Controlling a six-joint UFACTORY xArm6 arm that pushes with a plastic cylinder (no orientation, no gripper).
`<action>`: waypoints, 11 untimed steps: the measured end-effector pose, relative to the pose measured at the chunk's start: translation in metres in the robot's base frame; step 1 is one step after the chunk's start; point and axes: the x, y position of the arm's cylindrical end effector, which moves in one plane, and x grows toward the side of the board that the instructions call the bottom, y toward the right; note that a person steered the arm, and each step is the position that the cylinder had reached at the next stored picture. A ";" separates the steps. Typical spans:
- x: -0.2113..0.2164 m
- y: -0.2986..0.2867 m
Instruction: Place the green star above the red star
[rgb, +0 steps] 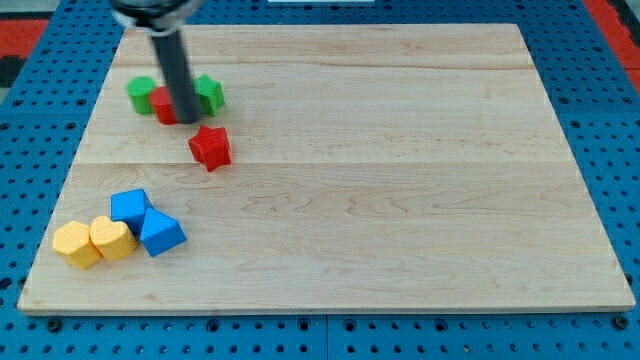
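The red star (210, 147) lies on the wooden board (400, 180) in its upper left part. Just above it, the green star (208, 94) sits to the right of my rod. My tip (187, 121) rests between the green star and a red block (164, 105) of unclear shape, partly hidden by the rod. The tip is a little above and left of the red star, apart from it. A round green block (141, 94) lies left of the red block.
At the board's lower left, two blue blocks (129, 208) (160, 233) and two yellow blocks (76, 243) (111, 237) sit in a tight cluster. Blue pegboard (600, 100) surrounds the board.
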 end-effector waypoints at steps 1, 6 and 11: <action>0.043 -0.008; 0.042 -0.114; -0.034 0.120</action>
